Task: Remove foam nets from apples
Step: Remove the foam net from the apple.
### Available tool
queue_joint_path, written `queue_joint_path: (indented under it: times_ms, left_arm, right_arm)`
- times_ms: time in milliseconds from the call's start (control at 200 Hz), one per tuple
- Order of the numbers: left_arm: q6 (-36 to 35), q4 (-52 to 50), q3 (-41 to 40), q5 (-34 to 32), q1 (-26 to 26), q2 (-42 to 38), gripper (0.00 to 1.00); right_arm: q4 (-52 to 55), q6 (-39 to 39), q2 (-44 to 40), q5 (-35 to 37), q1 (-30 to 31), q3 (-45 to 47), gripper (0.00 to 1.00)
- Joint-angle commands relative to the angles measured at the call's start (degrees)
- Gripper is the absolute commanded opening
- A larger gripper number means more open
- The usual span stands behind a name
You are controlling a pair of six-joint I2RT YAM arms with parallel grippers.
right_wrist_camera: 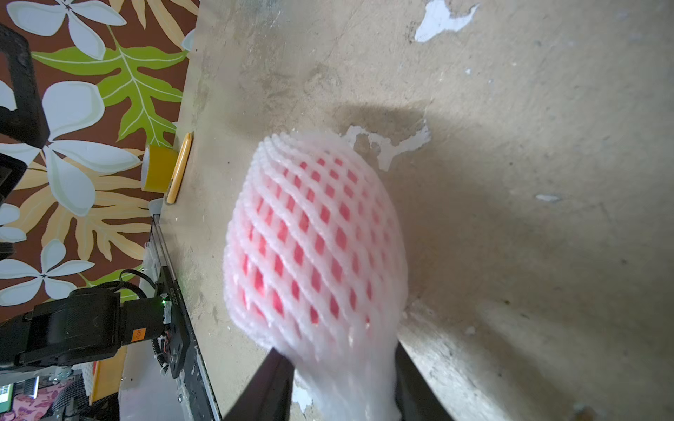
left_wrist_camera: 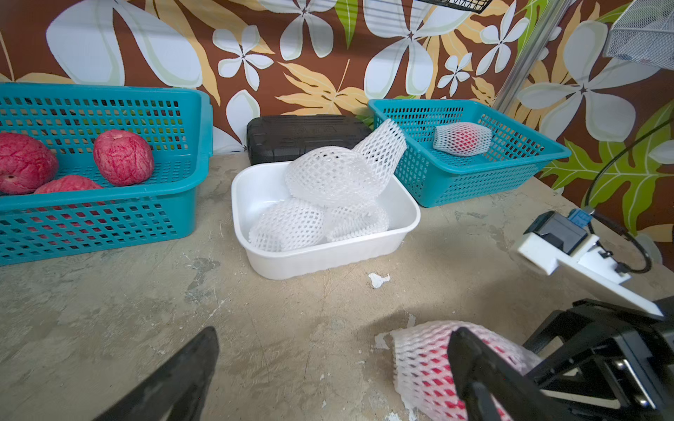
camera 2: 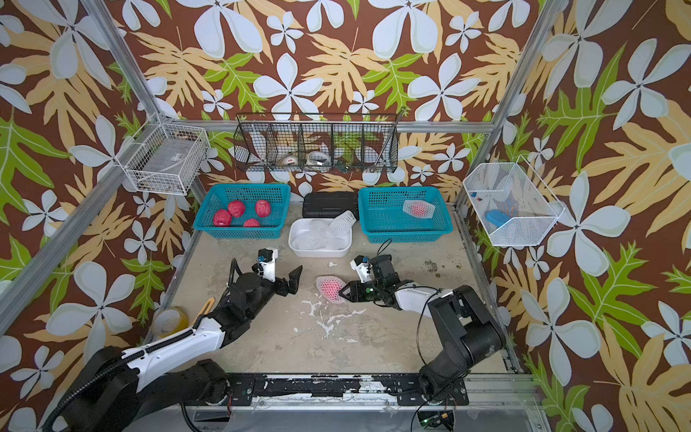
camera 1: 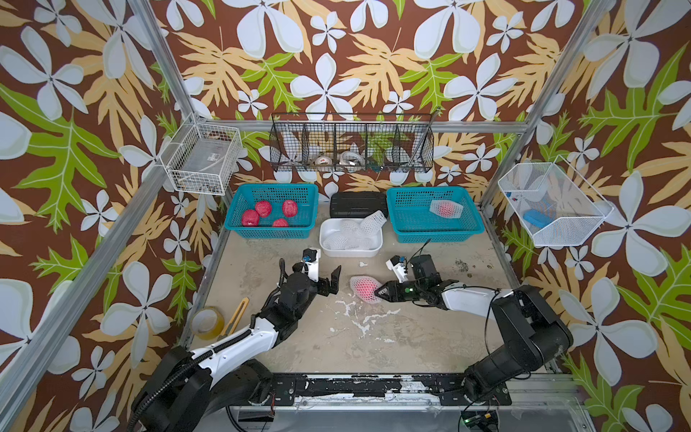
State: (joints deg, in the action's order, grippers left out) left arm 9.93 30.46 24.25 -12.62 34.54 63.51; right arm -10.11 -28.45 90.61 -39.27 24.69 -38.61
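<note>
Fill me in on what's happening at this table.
The right hand pinches the end of the foam net around an apple near the centre; the open left hand hovers beside it. Four bare apples sit in one teal basket, one netted apple in the other basket, removed nets in the white tray.

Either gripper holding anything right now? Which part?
Right gripper pinches the white foam mesh net around the red apple by its bunched end; left gripper open, empty.

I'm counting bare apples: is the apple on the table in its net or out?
In. White net wraps the apple, red peeking through the holes; the right gripper pinches the net's end.
</note>
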Motion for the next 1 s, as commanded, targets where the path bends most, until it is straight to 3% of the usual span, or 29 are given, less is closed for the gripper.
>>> queue_joint_path:
  times_ms: [0,430,540,786,996]
  left_arm:
    - [-0.5,0.0,0.0,-0.6,0.0,-0.2,1.0]
    - [-0.3,-0.1,-0.3,-1.1,0.0,-1.4,1.0]
    - [-0.1,-0.1,-0.3,-1.2,-0.1,-1.6,1.0]
    - [0.0,-0.2,-0.1,-1.1,0.0,-2.2,1.0]
    - [-0.1,-1.2,0.1,-1.2,-0.1,-3.4,1.0]
  right_arm:
    - [1.2,0.3,-0.5,0.8,-0.1,-0.3,0.33]
    - [0.2,0.5,0.2,0.1,-0.1,-2.0,0.17]
    - [3.4,2.4,-0.2,0.3,0.0,-3.7,0.03]
    - [14.5,6.6,-2.2,2.7,0.0,-9.4,0.0]
    - [38.6,10.5,-0.2,11.7,2.2,-22.0,0.0]
